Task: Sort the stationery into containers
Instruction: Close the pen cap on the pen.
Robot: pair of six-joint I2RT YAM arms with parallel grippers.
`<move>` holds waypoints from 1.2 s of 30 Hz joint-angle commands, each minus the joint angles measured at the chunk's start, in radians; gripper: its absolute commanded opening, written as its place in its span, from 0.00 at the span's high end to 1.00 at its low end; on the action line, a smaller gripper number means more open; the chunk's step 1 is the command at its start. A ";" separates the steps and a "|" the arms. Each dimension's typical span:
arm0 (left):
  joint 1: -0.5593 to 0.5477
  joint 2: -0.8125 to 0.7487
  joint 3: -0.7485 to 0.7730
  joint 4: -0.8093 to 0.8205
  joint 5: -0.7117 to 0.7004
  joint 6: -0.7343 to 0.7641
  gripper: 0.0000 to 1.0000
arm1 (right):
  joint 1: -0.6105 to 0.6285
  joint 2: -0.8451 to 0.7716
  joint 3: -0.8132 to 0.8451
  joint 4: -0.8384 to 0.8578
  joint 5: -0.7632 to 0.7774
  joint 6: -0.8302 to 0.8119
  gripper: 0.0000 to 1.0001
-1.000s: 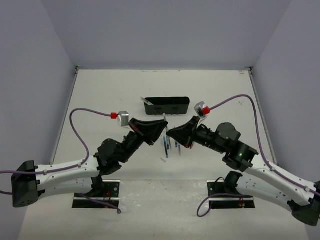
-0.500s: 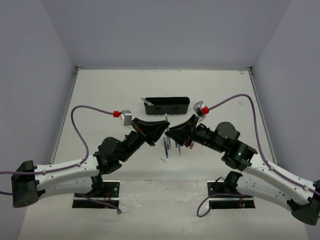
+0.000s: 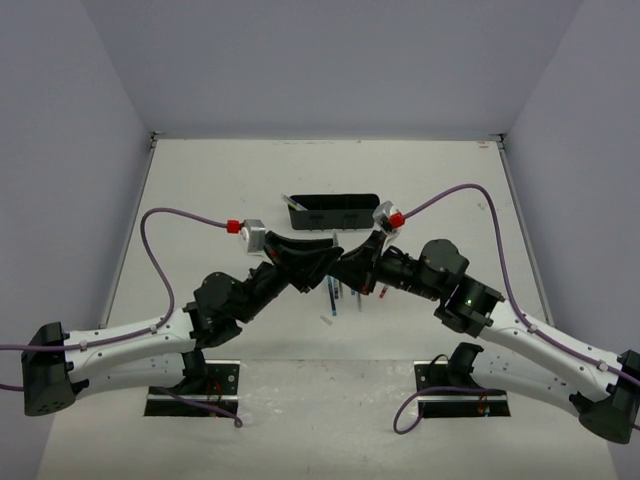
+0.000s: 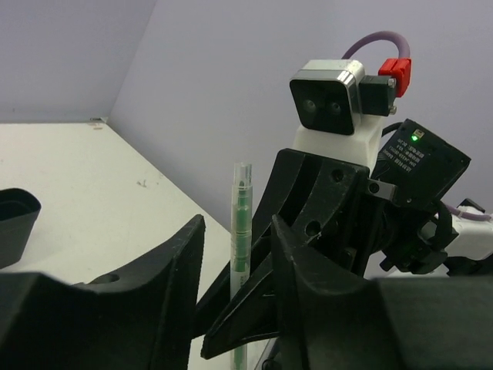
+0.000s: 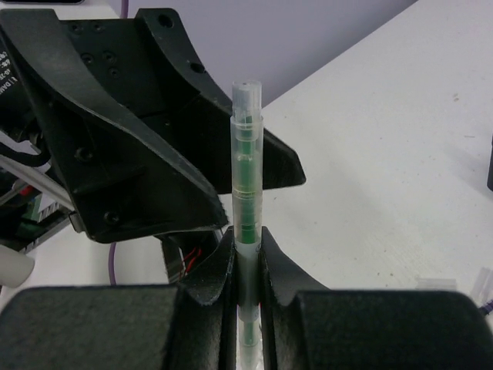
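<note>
We see the green-cored pen (image 5: 246,154) has changed hands; our right gripper (image 5: 246,258) now pinches it upright; our left gripper (image 4: 235,239) has spread its jaws around it, just short of the tray (image 3: 333,212); we judge a regrip by the left gripper comes next.

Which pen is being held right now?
The green-cored clear pen, clamped in the right pincer; the other pens lie loose, ungripped.
</note>
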 commanded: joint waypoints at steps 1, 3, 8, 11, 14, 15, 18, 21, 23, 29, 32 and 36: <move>-0.001 -0.031 0.058 -0.012 -0.007 0.047 0.44 | 0.000 -0.022 0.022 0.023 -0.033 -0.034 1.00; -0.001 -0.032 0.091 -0.052 -0.013 0.060 0.35 | 0.001 -0.022 0.020 0.015 -0.051 -0.045 1.00; -0.001 -0.016 0.173 -0.144 -0.026 0.087 0.48 | 0.001 -0.022 0.008 0.015 -0.107 -0.060 1.00; -0.001 -0.005 0.199 -0.168 0.003 0.095 0.57 | 0.001 -0.022 0.009 0.009 -0.105 -0.061 1.00; 0.000 0.020 0.231 -0.226 0.006 0.089 0.65 | 0.001 -0.027 0.012 0.009 -0.102 -0.059 1.00; 0.000 0.020 0.231 -0.226 0.006 0.089 0.67 | 0.001 -0.027 0.014 0.009 -0.101 -0.060 1.00; -0.001 0.034 0.226 -0.245 0.021 0.076 0.67 | 0.000 -0.032 0.022 -0.003 -0.085 -0.061 1.00; -0.001 0.038 0.221 -0.245 0.045 0.069 0.78 | 0.001 -0.036 0.032 -0.016 -0.073 -0.066 1.00; -0.001 0.039 0.220 -0.252 0.049 0.062 0.96 | 0.001 -0.039 0.036 -0.026 -0.065 -0.069 1.00; -0.001 0.040 0.198 -0.239 0.109 0.023 1.00 | 0.001 -0.038 0.078 -0.040 -0.032 -0.084 1.00; -0.001 0.055 0.167 -0.223 0.145 -0.018 1.00 | 0.000 -0.029 0.124 -0.049 0.019 -0.100 1.00; -0.003 0.094 0.097 -0.180 0.190 -0.097 1.00 | -0.013 0.014 0.278 -0.087 0.068 -0.142 1.00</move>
